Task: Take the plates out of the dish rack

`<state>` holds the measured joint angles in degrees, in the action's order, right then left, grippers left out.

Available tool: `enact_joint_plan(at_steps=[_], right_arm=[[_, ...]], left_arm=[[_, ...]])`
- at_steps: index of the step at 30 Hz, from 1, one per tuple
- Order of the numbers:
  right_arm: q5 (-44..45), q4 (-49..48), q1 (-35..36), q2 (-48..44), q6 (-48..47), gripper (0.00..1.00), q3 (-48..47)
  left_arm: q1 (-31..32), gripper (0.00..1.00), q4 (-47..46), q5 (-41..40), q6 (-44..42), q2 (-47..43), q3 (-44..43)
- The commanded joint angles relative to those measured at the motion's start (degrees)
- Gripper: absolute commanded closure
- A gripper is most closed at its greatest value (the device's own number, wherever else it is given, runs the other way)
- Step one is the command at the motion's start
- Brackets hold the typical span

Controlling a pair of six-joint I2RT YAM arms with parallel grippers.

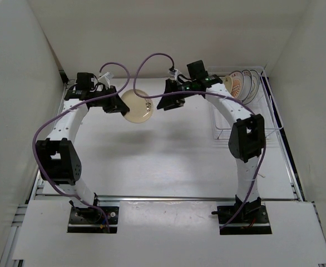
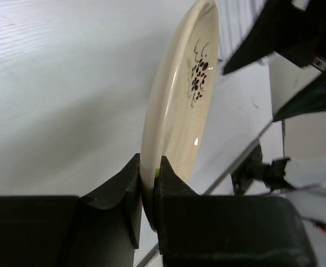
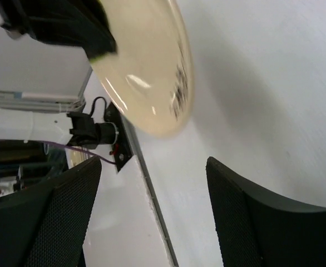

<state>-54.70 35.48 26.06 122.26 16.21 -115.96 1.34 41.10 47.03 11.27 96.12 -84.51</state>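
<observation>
Both arms were built of white links joined by black joint housings. Purple cables were looped along the left arm and right arm. Black base plates were fitted. The right gripper was given black, mesh-textured fingers.

The dish rack sits at the far right of the table. What look like four other plates stand on edge in its far end, beside the right arm. Left of the rack, above the table's far middle, one plate hangs between the grippers: the left gripper clamps its left rim, and the right gripper sits just right of it, jaws apart and not touching it.
</observation>
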Motion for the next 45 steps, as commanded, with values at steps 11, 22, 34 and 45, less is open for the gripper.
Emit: enact_joint_plan(at_steps=[11, 22, 34, 45], right_arm=[[14.4, 7.9, -13.2, -21.8, -14.2, 0.12, 17.0], [21.4, 17.3, -29.5, -36.6, -27.4, 0.0, 31.0], [34.1, 28.7, -49.6, -41.1, -44.9, 0.0, 32.1], [37.3, 30.0, -51.6, -43.5, -46.1, 0.0, 33.9]], left_arm=[[-10.1, 0.9, -6.9, -12.1, 15.5, 11.3, -10.4], [-17.6, 0.9, -12.5, -1.1, 16.6, 32.1, -26.5], [-20.5, 0.9, -18.8, 8.0, 19.4, 47.0, -37.7], [-21.6, 0.82, -19.3, 6.5, 19.9, 50.2, -37.1]])
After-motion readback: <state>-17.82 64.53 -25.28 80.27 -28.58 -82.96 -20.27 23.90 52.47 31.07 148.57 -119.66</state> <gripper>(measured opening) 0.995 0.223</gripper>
